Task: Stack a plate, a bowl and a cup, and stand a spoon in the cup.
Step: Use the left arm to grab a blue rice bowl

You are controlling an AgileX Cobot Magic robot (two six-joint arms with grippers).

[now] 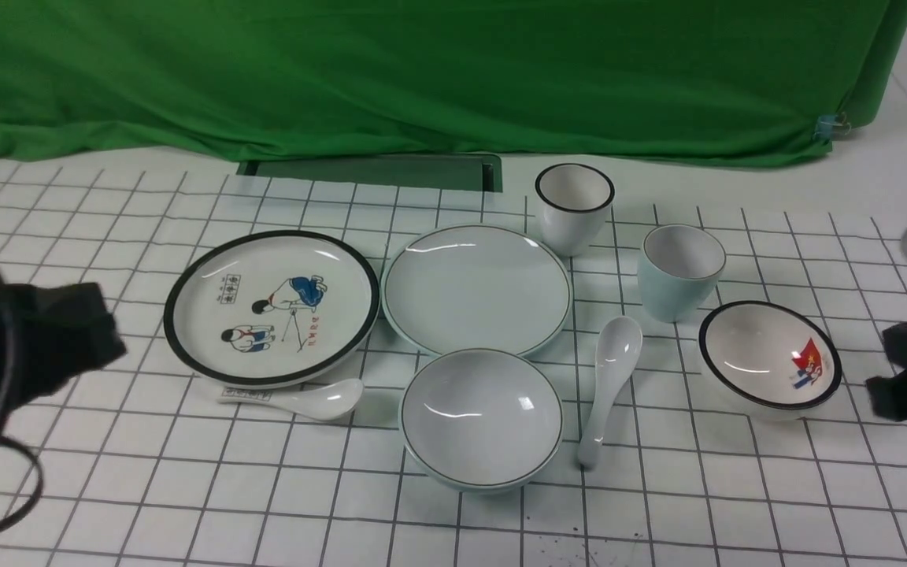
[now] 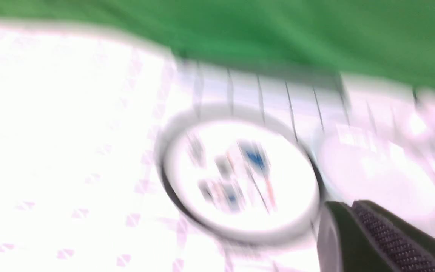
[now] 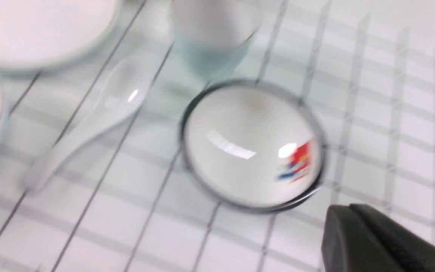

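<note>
- Left hand (image 1: pixel 103 346) is at the table's (image 1: pixel 186 488) left edge, fingers pressed together and holding nothing; it is clear of the picture plate (image 1: pixel 272 307).
- Right hand (image 1: pixel 890 366) is over at the right edge, near the flag bowl (image 1: pixel 768 354). In the wrist view its fingers (image 3: pixel 368 241) look pressed together and empty.
- The plate (image 1: pixel 475 287) lies flat in the middle of the table with nothing on it.
- The bowl (image 1: pixel 481 417) sits upright on the table just in front of the plate, on the robot's side. Their rims are very close, and I cannot tell whether they touch.
- The cup (image 1: pixel 678 272) stands upright to the right of the plate, just behind the flag bowl and apart from it.
- The spoon (image 1: pixel 609 386) lies on the table just right of the bowl, with its scoop end toward the cup and its handle toward the robot.
- A black-rimmed white cup (image 1: pixel 573 206) stands behind the plate's right edge.
- The printed spoon (image 1: pixel 296 398) lies at the front rim of the picture plate.
- A green cloth (image 1: pixel 422 71) hangs across the back.
- Both wrist views are blurred.
</note>
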